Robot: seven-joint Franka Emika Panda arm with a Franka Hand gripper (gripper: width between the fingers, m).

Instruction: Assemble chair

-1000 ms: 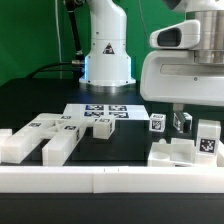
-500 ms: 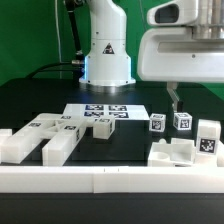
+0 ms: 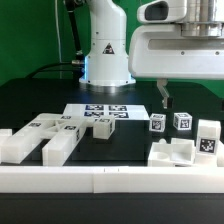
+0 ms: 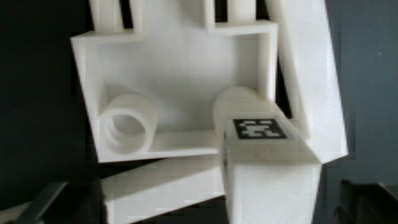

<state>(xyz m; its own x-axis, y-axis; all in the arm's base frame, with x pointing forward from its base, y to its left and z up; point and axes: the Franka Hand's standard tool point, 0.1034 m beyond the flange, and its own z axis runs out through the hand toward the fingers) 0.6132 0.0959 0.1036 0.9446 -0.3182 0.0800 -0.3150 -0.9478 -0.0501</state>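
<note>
My claw (image 3: 166, 104) has let go and risen; it hangs wide and empty. The small white plastic tagged block (image 3: 182, 120) now stands, at five o'clock from me, at the corner of the white slotted chair block (image 3: 170, 153). That placement looks done, I judge.

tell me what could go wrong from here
1. The pincer hangs open well above the white plate and its tagged block. Coming down, a finger may tip the block.
2. In the wrist view a tagged block sits tight beside a round peg on the plate, so a grasp there looks cramped and could shove either part.
</note>
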